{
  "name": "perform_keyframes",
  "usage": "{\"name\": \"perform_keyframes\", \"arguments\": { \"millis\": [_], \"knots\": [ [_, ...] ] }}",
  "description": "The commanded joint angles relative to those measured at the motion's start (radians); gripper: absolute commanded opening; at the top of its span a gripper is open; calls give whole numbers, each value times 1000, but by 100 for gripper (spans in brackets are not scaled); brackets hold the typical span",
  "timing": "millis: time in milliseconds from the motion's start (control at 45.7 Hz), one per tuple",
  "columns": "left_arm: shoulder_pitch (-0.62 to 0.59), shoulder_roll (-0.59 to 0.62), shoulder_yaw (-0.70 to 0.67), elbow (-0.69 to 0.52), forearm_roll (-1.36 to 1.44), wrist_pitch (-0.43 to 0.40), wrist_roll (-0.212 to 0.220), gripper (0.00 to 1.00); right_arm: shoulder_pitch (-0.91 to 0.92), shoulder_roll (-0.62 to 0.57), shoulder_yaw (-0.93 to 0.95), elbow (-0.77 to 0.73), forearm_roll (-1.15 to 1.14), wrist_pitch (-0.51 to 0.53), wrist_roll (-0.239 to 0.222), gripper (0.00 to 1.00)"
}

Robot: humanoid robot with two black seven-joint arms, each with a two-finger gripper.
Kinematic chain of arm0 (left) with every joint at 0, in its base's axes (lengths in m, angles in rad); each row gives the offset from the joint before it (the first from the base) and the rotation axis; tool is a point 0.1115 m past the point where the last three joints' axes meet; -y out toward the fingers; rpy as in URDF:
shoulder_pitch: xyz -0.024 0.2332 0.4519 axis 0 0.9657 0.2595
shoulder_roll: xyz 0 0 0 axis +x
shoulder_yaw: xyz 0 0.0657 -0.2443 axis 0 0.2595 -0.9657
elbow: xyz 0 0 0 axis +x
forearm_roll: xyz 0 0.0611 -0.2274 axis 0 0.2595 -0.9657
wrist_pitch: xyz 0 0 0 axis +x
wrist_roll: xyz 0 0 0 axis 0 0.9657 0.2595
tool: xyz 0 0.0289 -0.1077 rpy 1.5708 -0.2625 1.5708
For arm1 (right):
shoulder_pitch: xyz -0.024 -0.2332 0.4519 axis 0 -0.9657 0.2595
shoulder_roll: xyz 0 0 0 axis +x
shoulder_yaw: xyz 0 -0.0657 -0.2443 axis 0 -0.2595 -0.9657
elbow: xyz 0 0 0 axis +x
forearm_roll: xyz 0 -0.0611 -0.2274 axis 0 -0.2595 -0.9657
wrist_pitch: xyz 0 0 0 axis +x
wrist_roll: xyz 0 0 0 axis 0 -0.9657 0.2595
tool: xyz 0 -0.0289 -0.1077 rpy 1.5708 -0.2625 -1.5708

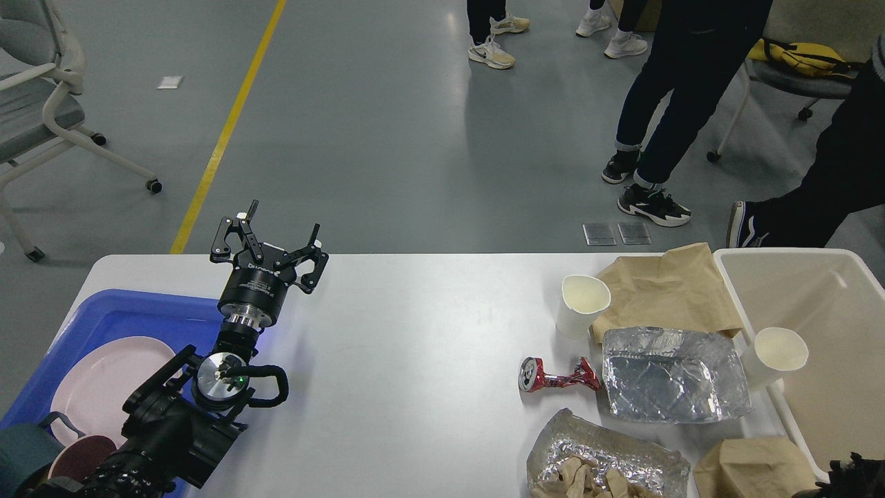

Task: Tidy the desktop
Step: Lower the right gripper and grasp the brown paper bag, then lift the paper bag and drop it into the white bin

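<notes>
White and matte, the bench (415, 332) spreads wide under my left pincer (273, 238), which hangs over its far left part with both fingers spread wide and nothing between them. Just beside that pincer, on its near left, sits a blue tray (110, 315) with a pink plate (104, 380) in it. My right pincer I cannot see; only a dark scrap of that arm shows at the bottom right corner.

All the clutter lies well to the right of the left pincer: an upright paper cup (582, 304), brown paper (667, 287) behind it, a crushed red can (556, 377), a foil sheet (674, 384), a foil tray (605, 467) stuffed with crumpled paper, and a paper bag (753, 470). A second cup (774, 356) leans at the wall of the beige bin (854, 259).

I judge all of it light. The cup will buckle if squeezed hard, so I would pinch its rim. Foil is slippery and crumples; take an edge. The can is stiff; grip its narrow, twisted middle.
</notes>
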Motion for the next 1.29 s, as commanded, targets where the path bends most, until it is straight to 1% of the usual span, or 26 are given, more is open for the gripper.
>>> {"name": "perform_keyframes", "arguments": {
  "millis": [0, 66, 110, 526, 701, 876, 1007, 1117, 1205, 1270],
  "knots": [
    [0, 0, 0, 0, 0, 0, 0, 97, -26, 3, 0, -3, -1, -42, 1, 32],
    [0, 0, 0, 0, 0, 0, 0, 97, -29, 5, 0, -3, 2, -68, -1, 8],
    [0, 0, 0, 0, 0, 0, 0, 97, -29, 3, 0, -3, 4, -74, -1, 0],
    [0, 0, 0, 0, 0, 0, 0, 97, -24, -20, -2, 2, 2, -79, 2, 0],
    [0, 0, 0, 0, 0, 0, 0, 97, -3, -69, -2, 2, 1, -79, 2, 0],
    [0, 0, 0, 0, 0, 0, 0, 97, 66, -122, -17, 2, -7, -68, 2, 0],
    [0, 0, 0, 0, 0, 0, 0, 97, 197, -145, -72, 15, -9, -63, 5, 0],
    [0, 0, 0, 0, 0, 0, 0, 97, 345, -147, -166, 51, -16, -41, 33, 0],
    [0, 0, 0, 0, 0, 0, 0, 97, 500, -145, -270, 89, -70, 27, 96, 0],
    [0, 0, 0, 0, 0, 0, 0, 97, 614, -144, -317, 100, -124, 100, 146, 0]
  ]
}}
